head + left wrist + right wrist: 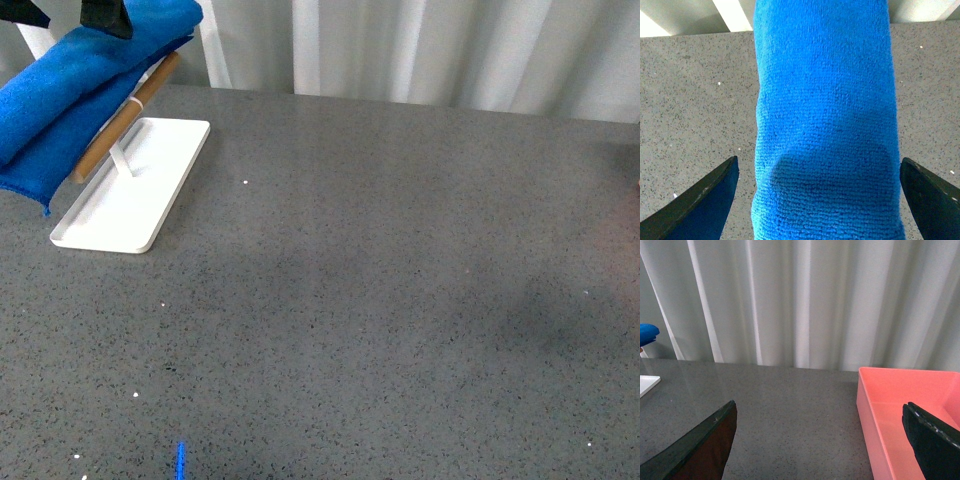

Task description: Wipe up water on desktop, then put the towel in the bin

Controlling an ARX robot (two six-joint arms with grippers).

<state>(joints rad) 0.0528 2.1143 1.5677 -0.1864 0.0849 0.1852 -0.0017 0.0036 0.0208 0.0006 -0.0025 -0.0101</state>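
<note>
The towel (80, 75) lies over the rod (125, 118) above the white tray (130, 200), far left, long axis running near-left to far-right. My left gripper (818, 167) straddles it spread wide, seemingly not touching; my right gripper (820, 410) gapes empty near the pink bin (900, 405).

A white rectangular tray (120, 215) lies near the far left corner of the worktop (400, 300). A short white post (122, 160) stands in it, carrying a tilted wooden rod (110, 135). Pale pleated curtains (450, 45) hang just behind the far edge.
</note>
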